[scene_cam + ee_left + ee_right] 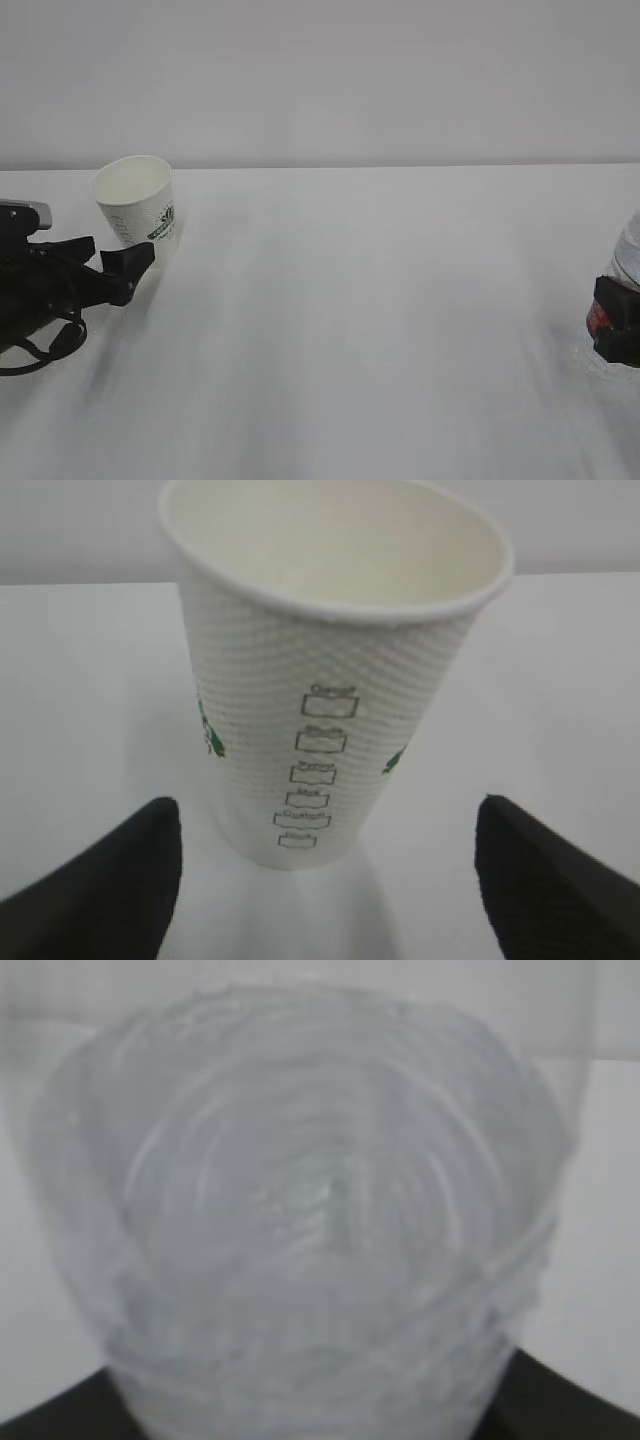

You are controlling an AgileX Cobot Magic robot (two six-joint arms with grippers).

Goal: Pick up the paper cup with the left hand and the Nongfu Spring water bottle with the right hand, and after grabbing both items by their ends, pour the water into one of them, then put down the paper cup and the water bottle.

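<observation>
The white paper cup (137, 205) with a green logo stands upright on the table at the far left. In the left wrist view the paper cup (330, 680) stands just ahead of the fingertips and shows a white inside. My left gripper (115, 255) (328, 815) is open wide, holding nothing. At the right edge, my right gripper (617, 320) is shut on the red-labelled middle of the clear water bottle (628, 250). The ribbed bottle (320, 1200) fills the right wrist view, with black fingers (570, 1405) at the bottom corners. I cannot make out the water.
The white table (380, 330) stretches between the two arms and meets a pale wall at the back. Looped black cables (40, 345) of the left arm hang above the table at the left edge.
</observation>
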